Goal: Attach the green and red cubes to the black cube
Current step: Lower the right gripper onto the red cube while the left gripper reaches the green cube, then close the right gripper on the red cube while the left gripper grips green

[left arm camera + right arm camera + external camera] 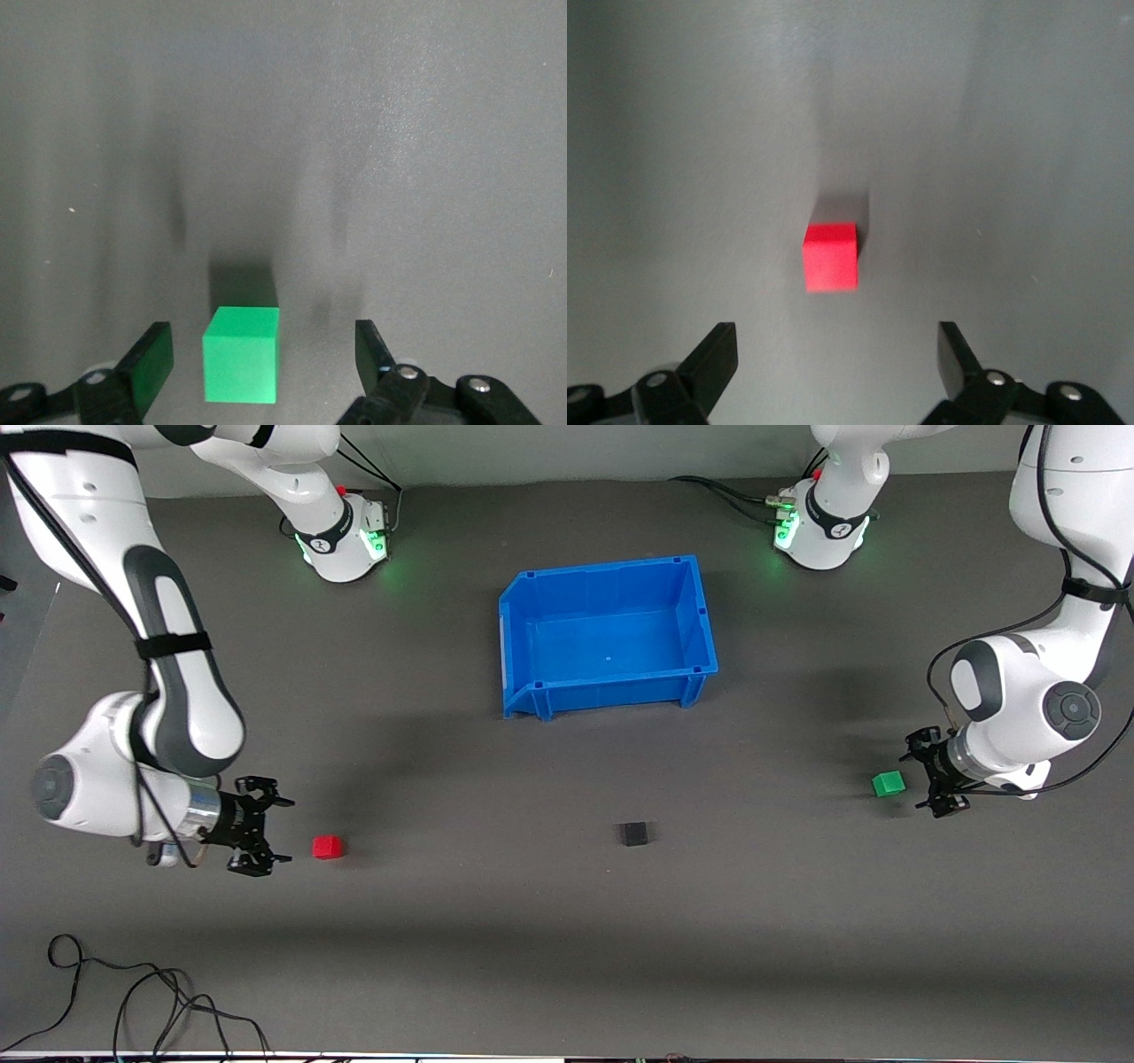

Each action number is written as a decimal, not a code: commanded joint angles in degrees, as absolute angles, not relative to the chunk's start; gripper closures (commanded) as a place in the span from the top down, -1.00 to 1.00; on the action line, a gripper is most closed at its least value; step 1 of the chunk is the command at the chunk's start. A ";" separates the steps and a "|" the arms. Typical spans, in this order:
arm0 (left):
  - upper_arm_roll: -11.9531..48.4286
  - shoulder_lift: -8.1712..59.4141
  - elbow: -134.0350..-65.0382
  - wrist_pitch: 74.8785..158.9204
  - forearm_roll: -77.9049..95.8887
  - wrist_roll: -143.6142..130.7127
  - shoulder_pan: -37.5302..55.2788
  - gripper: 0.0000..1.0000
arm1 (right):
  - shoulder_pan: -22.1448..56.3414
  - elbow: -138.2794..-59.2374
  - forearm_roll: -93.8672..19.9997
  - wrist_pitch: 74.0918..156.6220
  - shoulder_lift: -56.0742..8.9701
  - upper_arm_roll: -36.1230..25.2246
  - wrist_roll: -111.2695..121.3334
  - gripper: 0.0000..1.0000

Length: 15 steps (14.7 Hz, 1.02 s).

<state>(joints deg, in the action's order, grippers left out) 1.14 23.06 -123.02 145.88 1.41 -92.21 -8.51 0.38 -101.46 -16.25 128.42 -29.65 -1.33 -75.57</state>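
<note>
Meanwhile, nothing is joined: the left gripper [261,363] has its open jaws flanking the green cube [241,354], the right gripper's [833,367] open jaws near the red cube [830,256], black cube [633,833] alone on the worktop [567,921].

The surface [567,948] was a matte dark grey sheet, evenly lit from above, with soft blurred shadows lying across it; a pale wall band [532,452] ran along its upper edge; green light glowed on the grey at two spots near that edge; loose black cables [133,1001] lay coiled at the corner nearest the camera; a blue bin [700,615] stood mid-surface.
</note>
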 commanded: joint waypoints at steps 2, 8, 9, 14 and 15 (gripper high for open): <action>0.88 25.48 -123.58 150.20 1.58 -94.57 -7.56 0.78 | 0.53 -105.56 -21.42 135.52 -32.16 -1.49 -70.07 1.00; 0.79 25.31 -124.63 150.64 1.15 -93.52 -5.54 0.04 | 0.44 -104.86 -24.26 138.86 -35.33 -1.49 -67.41 1.00; 0.79 25.14 -124.98 151.17 0.71 -93.43 -5.45 -0.40 | 0.44 -104.85 -24.26 139.82 -35.42 -1.49 -67.41 1.00; 0.79 25.58 -125.16 151.88 -2.11 -93.25 -5.62 -0.59 | 0.53 -104.50 -24.26 140.98 -36.56 -1.41 -67.41 0.78; 0.79 25.32 -124.90 151.70 -2.11 -93.25 -5.62 -0.72 | 0.53 -104.41 -24.26 140.98 -36.65 -1.32 -67.41 0.53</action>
<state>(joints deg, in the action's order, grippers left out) 1.31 26.23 -123.56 150.78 -0.75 -93.14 -5.88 0.37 -105.49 -22.52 140.26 -35.68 -1.32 -69.17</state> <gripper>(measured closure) 0.630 0.040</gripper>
